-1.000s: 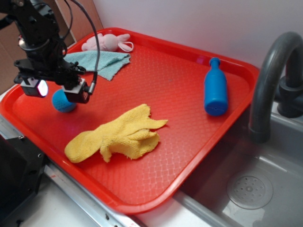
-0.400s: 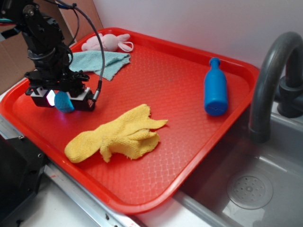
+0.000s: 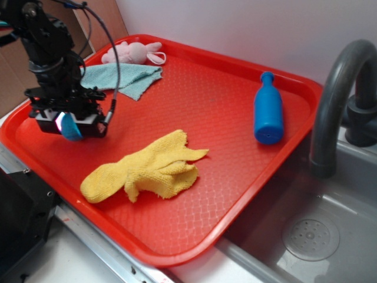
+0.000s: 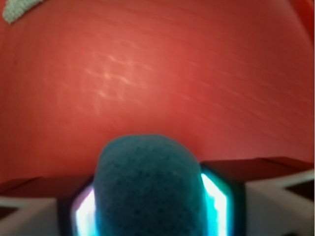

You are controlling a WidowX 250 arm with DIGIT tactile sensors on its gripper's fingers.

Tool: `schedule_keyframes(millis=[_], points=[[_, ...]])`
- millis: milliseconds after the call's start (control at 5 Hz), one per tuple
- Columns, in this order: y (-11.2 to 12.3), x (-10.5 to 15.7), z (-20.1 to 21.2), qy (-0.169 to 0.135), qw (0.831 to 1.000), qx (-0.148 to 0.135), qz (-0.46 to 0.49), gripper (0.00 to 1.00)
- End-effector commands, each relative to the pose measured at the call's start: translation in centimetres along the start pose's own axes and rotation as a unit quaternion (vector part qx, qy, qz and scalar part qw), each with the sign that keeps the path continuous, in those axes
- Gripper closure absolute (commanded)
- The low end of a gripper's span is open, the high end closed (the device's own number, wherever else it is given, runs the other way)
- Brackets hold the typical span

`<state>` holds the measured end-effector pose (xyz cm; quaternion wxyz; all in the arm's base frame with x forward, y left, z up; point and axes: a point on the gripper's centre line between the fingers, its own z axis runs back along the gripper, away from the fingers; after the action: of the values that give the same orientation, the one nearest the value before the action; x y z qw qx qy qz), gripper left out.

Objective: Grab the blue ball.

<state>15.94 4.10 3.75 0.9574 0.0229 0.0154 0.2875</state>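
The blue ball [image 3: 71, 127], teal and fuzzy, sits squeezed between the two fingers of my gripper [image 3: 69, 126] over the left part of the red tray [image 3: 235, 112]. In the wrist view the ball [image 4: 150, 187] fills the lower middle, pressed into an oval by the lit pads [image 4: 214, 199] on both sides. The gripper [image 4: 150, 206] is shut on it. The exterior view hides most of the ball behind the fingers. Whether it still touches the tray I cannot tell.
A crumpled yellow cloth [image 3: 147, 168] lies right of the gripper. A teal cloth [image 3: 123, 78] and a pink plush toy [image 3: 132, 53] lie at the tray's far left. A smooth blue bottle-shaped toy [image 3: 268, 110] lies at the right. A grey faucet [image 3: 341, 94] and sink [image 3: 306, 236] lie right of the tray.
The gripper came down around the ball and closed on it, then shifted slightly to the left with the ball between its fingers.
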Motion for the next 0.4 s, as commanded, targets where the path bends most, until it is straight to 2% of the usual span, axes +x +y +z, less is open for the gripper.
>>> schedule_keyframes(millis=[0, 200], points=[[-3.9, 0.4, 8.5, -0.062, 0.993, -0.067, -0.075, 1.0], [-6.5, -1.5, 12.2, -0.082, 0.983, -0.107, -0.127, 1.0]])
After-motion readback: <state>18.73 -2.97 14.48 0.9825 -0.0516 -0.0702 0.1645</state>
